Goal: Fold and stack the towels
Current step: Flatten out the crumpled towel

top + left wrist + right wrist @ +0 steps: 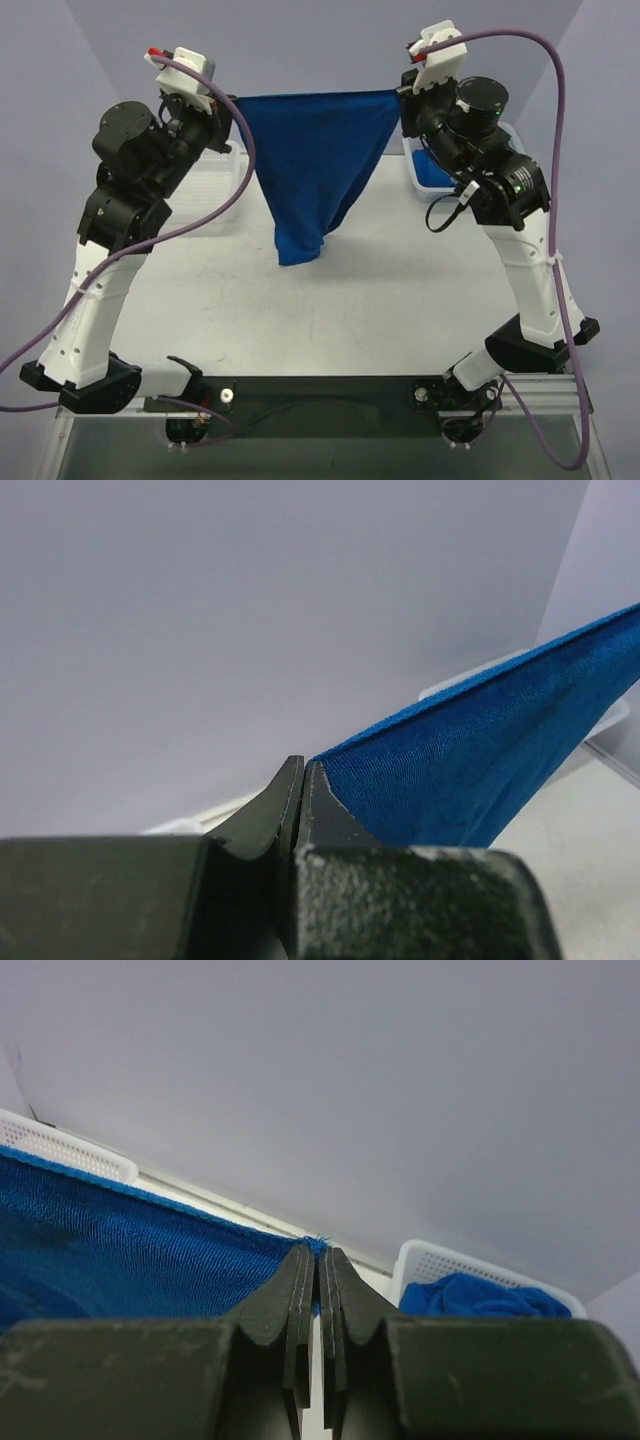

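A blue towel hangs in the air between my two raised arms, its top edge stretched taut and its lower part drooping to a point above the table. My left gripper is shut on the towel's left top corner. My right gripper is shut on the right top corner. In each wrist view the jaws stand pressed together with blue cloth between them. More blue towels lie in a white basket at the right.
A second white basket stands at the back left behind the left arm; its rim shows in the right wrist view. The white table lies below the towel. A grey wall is behind.
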